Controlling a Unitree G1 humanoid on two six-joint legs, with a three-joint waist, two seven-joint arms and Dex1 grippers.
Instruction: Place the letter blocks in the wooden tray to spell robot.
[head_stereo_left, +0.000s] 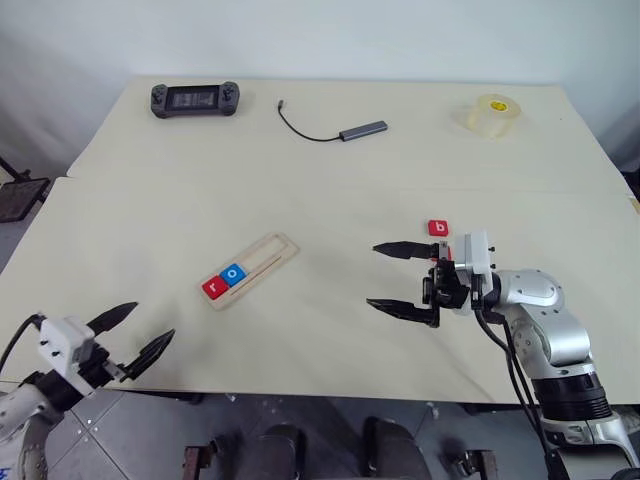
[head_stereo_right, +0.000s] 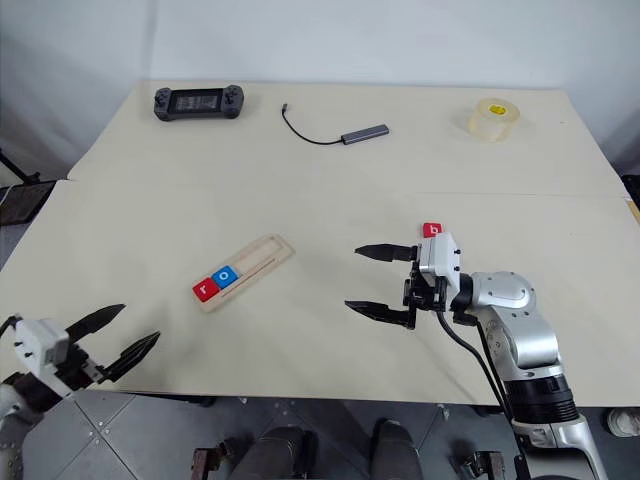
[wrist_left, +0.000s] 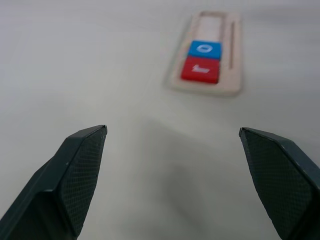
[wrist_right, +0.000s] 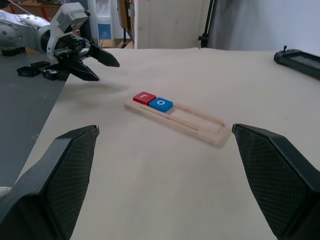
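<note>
The wooden tray (head_stereo_left: 268, 254) lies at an angle on the table, left of centre. A red r block (head_stereo_left: 213, 288) and a blue o block (head_stereo_left: 233, 273) sit side by side at the tray's near end; the rest of its slot is bare. A red b block (head_stereo_left: 438, 228) lies flat on the table just beyond my right gripper (head_stereo_left: 374, 275). That gripper is open, holds nothing, and points left toward the tray. My left gripper (head_stereo_left: 153, 321) hangs open and holds nothing at the table's near left edge. The left wrist view shows the tray (wrist_left: 235, 55) ahead of its fingers.
At the back of the table lie a black handheld game console (head_stereo_left: 195, 98), a grey USB hub with its cable (head_stereo_left: 362, 129) and a roll of clear tape (head_stereo_left: 493, 113). A seam crosses the table between them and the tray.
</note>
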